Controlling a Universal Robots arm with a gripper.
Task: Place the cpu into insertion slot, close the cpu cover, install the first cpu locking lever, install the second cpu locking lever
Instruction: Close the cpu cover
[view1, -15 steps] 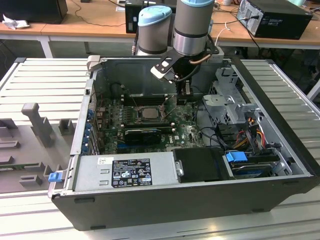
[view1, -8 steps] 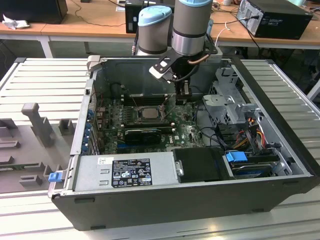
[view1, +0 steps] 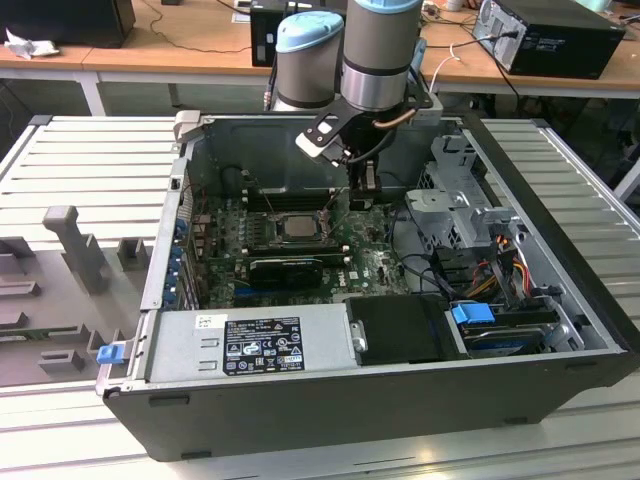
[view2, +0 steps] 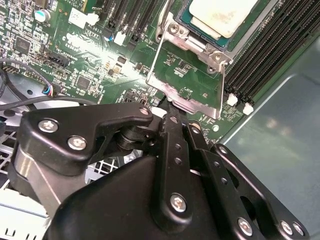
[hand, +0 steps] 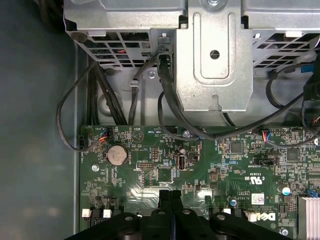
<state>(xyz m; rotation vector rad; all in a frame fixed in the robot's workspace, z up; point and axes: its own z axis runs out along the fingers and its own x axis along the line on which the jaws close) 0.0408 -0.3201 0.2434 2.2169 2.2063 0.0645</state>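
The cpu, silver-topped, lies in the insertion slot on the green board; in the exterior view the cpu sits mid-board. The cpu cover, a thin metal frame with a square cut-out, stands swung open away from the chip. My gripper is shut, its two black fingers pressed together, with their tips right at the cover's free edge; whether they pinch it I cannot tell. In the exterior view the gripper hangs inside the case on that view's right of the socket. The first wrist view has the shut gripper over the board.
Long black memory slots run beside the socket. A metal drive cage with black cables stands close to the gripper. A black expansion card and the power supply lie nearer the case front.
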